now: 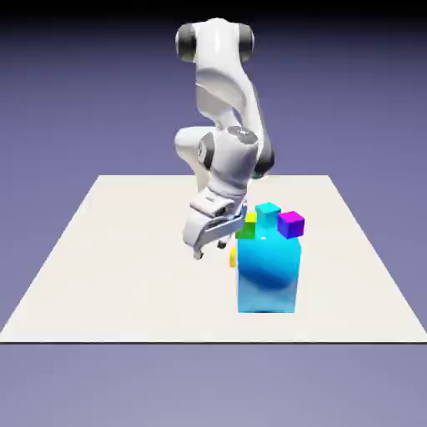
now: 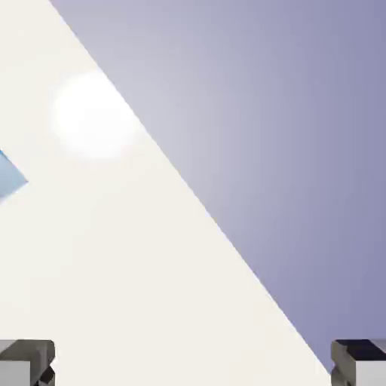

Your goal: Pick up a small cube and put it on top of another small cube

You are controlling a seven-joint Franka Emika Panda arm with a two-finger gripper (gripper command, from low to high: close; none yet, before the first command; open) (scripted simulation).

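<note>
And here are the jaws (image 1: 210, 249), spread wide and empty, with the yellow cube (image 1: 233, 257) at four o'clock from them in the exterior view, half hidden by the blue block (image 1: 267, 279), so a careless sideways approach could clip that bulk.

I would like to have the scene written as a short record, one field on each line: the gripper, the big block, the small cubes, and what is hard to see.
gripper: open, nothing between the fingertips
big block: glossy blue block, standing on the pale table
small cubes: cyan cube, purple cube, green cube, all seen around the block's upper end
partly hidden: something yellow at the block's edge, on the exterior view's left
unclear: what each small cube rests on
</note>
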